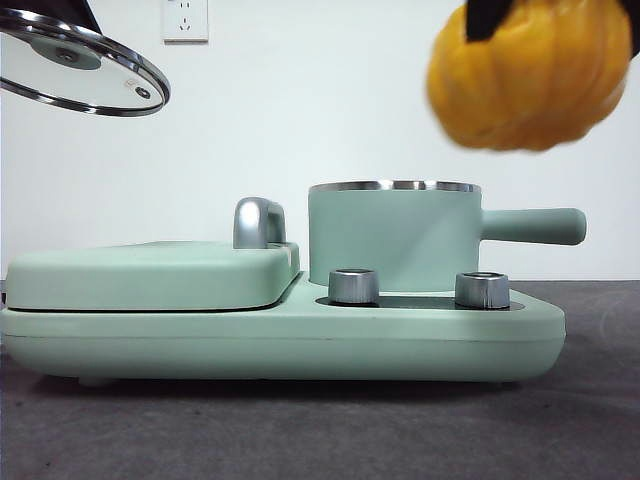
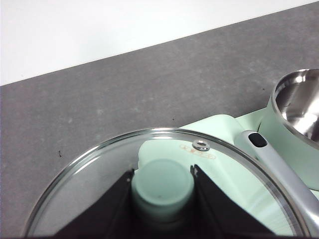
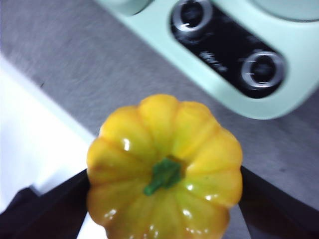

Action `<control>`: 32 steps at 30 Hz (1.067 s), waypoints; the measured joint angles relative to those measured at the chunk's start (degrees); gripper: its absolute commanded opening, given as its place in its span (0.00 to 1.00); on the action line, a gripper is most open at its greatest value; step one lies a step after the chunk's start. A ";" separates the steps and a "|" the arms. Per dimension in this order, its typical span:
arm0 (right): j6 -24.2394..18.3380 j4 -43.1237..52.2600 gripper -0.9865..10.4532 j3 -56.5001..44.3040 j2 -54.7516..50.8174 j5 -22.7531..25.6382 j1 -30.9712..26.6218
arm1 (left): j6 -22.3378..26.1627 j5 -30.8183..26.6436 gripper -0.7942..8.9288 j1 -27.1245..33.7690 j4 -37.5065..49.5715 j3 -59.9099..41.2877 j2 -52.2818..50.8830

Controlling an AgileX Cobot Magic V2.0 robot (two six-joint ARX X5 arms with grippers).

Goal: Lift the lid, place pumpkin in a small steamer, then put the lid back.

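The left gripper (image 2: 162, 186) holds the lid (image 2: 164, 184) by its small green knob, with one black jaw on each side of the knob. It holds the lid up high and off to one side, above the flat green cover (image 1: 150, 275) and not above the pot. I think it is kept there so the top of the pot stays free for the pumpkin. In the front view the lid (image 1: 80, 65) hangs tilted in a top corner.

The right gripper (image 3: 164, 199) holds the pumpkin (image 3: 164, 167), with its jaws pressed on two sides and the green stem pointing up at the camera. The pumpkin (image 1: 530, 75) is up in the air, higher than the small steamer (image 1: 395, 235) and off toward its side handle. It is not over the opening yet. It looks blurry, so it may be moving.

The small steamer sits on the long green base (image 1: 290, 335), just behind two silver knobs (image 1: 353, 286). Its lid is off. The left wrist view shows shiny steel inside the small steamer (image 2: 299, 102), and the part I can see has nothing in it. The pumpkin is narrower than the pot, so it should fit with room to spare.

The base rests on the gray tabletop (image 1: 300, 430).
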 measured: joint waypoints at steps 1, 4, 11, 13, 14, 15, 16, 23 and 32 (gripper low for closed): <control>-0.52 -0.98 0.42 1.62 0.57 0.44 -1.29 | 0.00 0.00 0.09 0.00 0.00 0.00 0.00; -2.67 -3.30 0.42 6.01 2.75 1.66 -4.37 | 0.00 -0.02 0.09 0.00 0.00 0.00 0.00; -8.15 -3.69 0.42 16.50 9.92 4.39 -9.44 | 0.00 0.00 0.09 0.00 0.00 0.00 0.00; -9.62 -3.69 0.42 19.78 12.70 4.39 -10.67 | 0.00 0.00 0.09 0.00 0.00 0.00 0.00; -10.56 -3.63 0.42 21.68 14.43 4.39 -11.28 | 0.00 0.00 0.09 0.00 0.00 0.00 0.00; -11.06 -3.45 0.42 22.84 15.56 4.44 -11.54 | 0.00 0.00 0.09 0.00 0.00 0.00 0.00; -11.85 -2.89 0.42 24.39 17.14 4.44 -11.89 | 0.00 0.00 0.09 0.00 0.00 0.00 0.00; -15.74 2.64 0.42 31.01 25.92 5.88 -12.59 | 0.00 0.00 0.09 0.00 0.00 0.00 0.00; -18.27 9.09 0.42 31.54 33.29 5.88 -12.59 | -0.02 0.00 0.09 0.00 0.00 0.00 0.00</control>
